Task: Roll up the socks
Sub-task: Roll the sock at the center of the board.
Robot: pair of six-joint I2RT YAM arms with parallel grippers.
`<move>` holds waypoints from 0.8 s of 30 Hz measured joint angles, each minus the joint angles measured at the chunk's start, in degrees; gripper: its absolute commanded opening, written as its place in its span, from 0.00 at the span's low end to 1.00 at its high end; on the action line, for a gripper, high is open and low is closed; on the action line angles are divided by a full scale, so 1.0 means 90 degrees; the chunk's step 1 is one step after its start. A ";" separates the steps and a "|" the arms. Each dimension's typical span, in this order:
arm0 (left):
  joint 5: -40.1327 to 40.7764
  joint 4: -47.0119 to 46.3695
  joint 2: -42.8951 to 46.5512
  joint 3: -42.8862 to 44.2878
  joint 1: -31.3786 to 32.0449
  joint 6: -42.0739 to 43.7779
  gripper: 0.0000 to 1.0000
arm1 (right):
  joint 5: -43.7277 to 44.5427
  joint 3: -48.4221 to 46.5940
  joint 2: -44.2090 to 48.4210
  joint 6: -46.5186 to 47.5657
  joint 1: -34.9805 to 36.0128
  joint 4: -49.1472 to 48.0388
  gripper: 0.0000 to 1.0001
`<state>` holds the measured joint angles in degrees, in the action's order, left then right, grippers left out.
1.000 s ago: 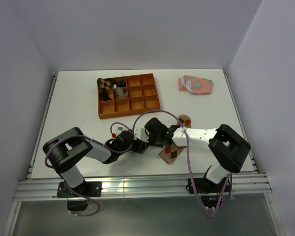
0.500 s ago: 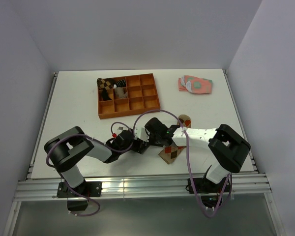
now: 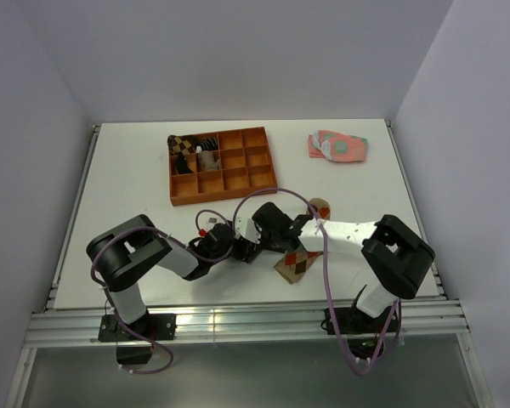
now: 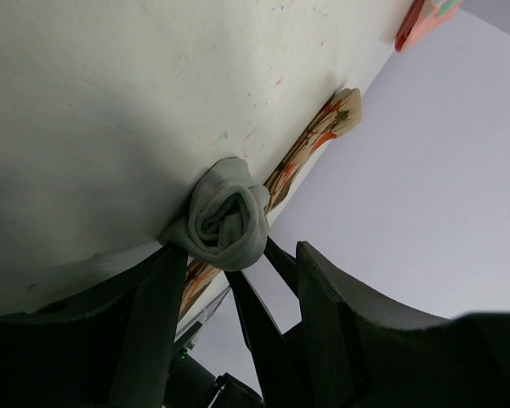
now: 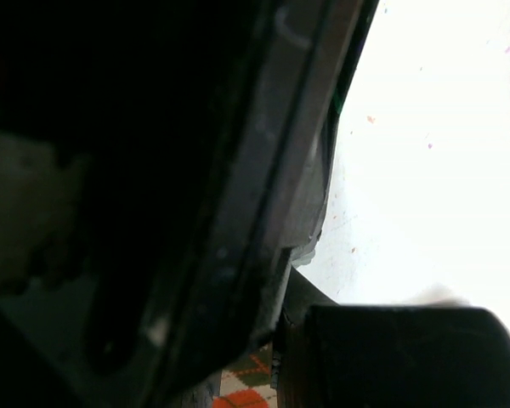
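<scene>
grey sock [image 4: 225, 217] rolled tight between the left pincer [image 4: 242, 255] tips
left pincer half open, gripping nothing; argyle sock [image 4: 310, 153] stretches ahead, apart from the roll. cannot tell the right pincer's state.

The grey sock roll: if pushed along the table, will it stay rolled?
Probably soft and light: the grey sock roll is wound fabric with slack folds. Being roundish, it may roll, but its outer layer looks untucked, so it could unwind. The argyle sock lies apart from it.
</scene>
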<state>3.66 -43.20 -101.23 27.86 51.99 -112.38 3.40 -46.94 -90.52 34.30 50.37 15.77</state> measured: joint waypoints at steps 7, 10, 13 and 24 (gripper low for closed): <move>-0.0228 -0.0153 -0.0153 0.0104 0.0000 0.0002 0.58 | -0.0092 -0.0151 0.0051 -0.0233 -0.0029 0.0522 0.00; -0.0340 -0.0182 -0.0158 0.0104 0.0007 0.0002 0.58 | -0.0204 -0.0279 0.0049 -0.0330 -0.0032 0.0855 0.00; -0.0442 -0.0185 -0.0158 0.0107 0.0024 0.0002 0.56 | -0.0333 -0.0381 0.0044 -0.0410 -0.0032 0.1156 0.00; -0.0597 0.0253 -0.0175 0.0296 0.0029 0.0058 0.49 | -0.0374 -0.0406 0.0041 -0.0551 -0.0090 0.1392 0.00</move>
<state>-1.72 -40.93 -102.80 30.52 52.25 -111.85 0.03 -50.59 -90.15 29.34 49.56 28.29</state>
